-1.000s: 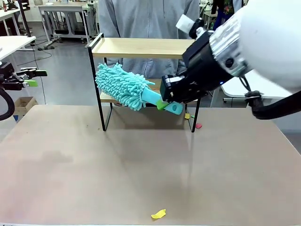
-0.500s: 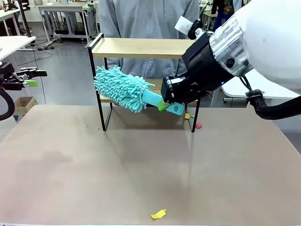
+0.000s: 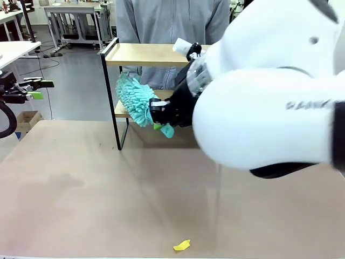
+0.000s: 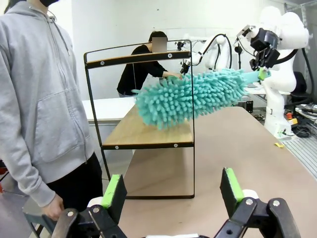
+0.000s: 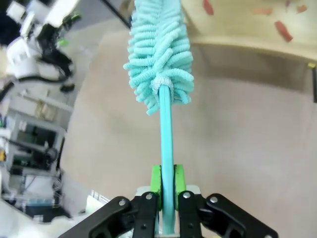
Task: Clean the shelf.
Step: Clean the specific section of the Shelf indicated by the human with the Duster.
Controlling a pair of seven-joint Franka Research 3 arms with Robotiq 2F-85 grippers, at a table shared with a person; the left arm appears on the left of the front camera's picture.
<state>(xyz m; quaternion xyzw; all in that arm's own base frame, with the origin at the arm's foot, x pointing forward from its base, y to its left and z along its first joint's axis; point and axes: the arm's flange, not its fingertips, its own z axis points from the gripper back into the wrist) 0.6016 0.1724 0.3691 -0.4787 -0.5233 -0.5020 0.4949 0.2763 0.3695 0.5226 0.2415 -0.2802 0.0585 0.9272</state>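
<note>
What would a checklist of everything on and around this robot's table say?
Surface: beige table, carries the shelf.
Job's things: shelf upright at the far edge; teal duster head over its lower board.
Clutter: yellow scrap near the front edge; red scraps on a shelf board.
Grippers: right gripper shut on the duster handle; left gripper open, holding nothing.
Cables: black cable loops by the left arm.
Surroundings: person in grey hoodie behind the shelf; other tables beyond.

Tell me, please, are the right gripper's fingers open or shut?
Shut: in the right wrist view the right gripper has its green-padded fingers pinched on the teal duster by its handle, no gap showing.
</note>
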